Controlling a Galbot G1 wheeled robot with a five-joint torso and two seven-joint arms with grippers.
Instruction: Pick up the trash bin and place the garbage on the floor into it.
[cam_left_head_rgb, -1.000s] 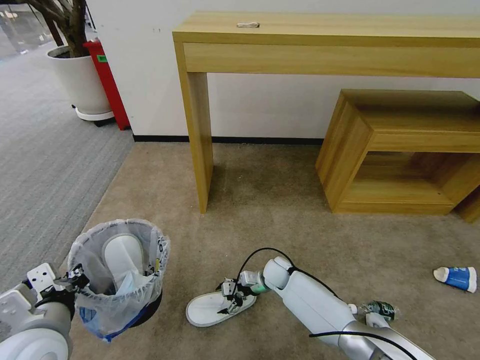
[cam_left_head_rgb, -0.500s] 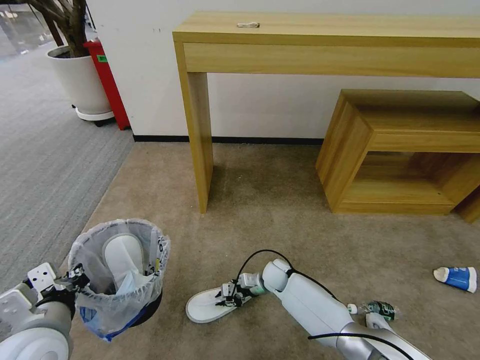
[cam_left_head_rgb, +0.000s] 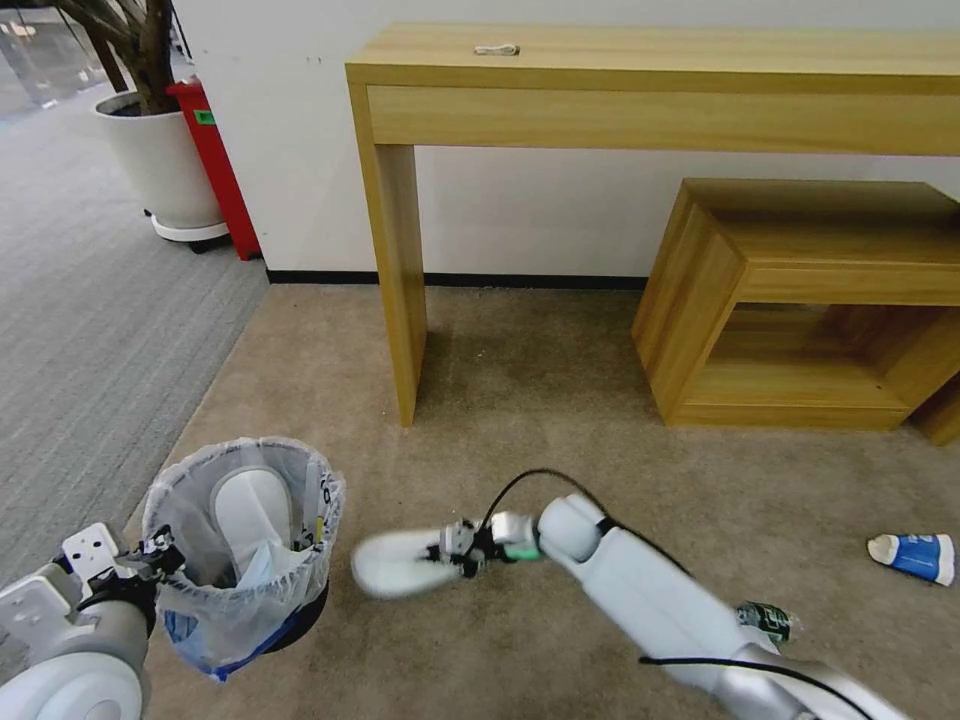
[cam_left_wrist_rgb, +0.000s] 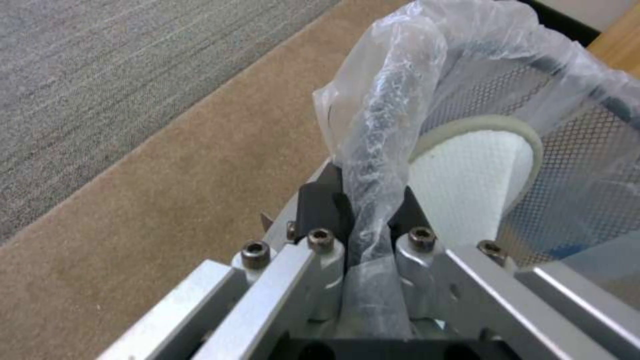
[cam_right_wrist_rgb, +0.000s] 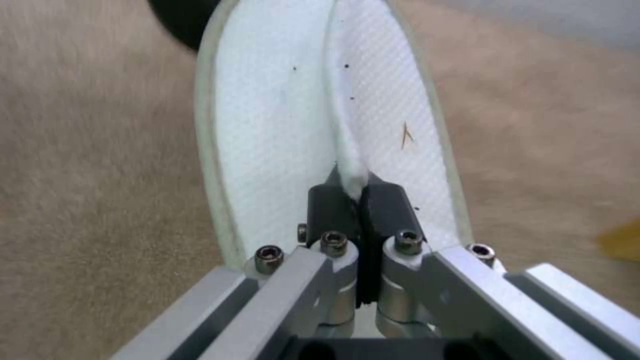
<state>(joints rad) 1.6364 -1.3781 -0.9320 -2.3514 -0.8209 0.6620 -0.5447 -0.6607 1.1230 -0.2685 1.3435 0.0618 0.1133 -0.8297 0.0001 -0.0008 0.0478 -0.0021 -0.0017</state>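
Right gripper (cam_left_head_rgb: 447, 549) pinching a white slipper (cam_left_head_rgb: 395, 562) above the floor (cam_left_head_rgb: 560, 440); left gripper (cam_left_head_rgb: 152, 556) clamped on the trash bin (cam_left_head_rgb: 240, 555) rim.

The slipper hangs just right of the bin, near the robot. Another slipper stands inside the bin. Farther right lie a green-labelled bottle (cam_left_head_rgb: 768, 620) and a blue cup (cam_left_head_rgb: 915, 556).

Counted: white slippers, two – one (cam_left_head_rgb: 250, 505) in the trash bin (cam_left_head_rgb: 240, 620), one (cam_left_head_rgb: 395, 562) off the floor (cam_left_head_rgb: 540, 400). Blue paper cup (cam_left_head_rgb: 915, 555), one. Bottle (cam_left_head_rgb: 768, 620), one. Trash bin, one.
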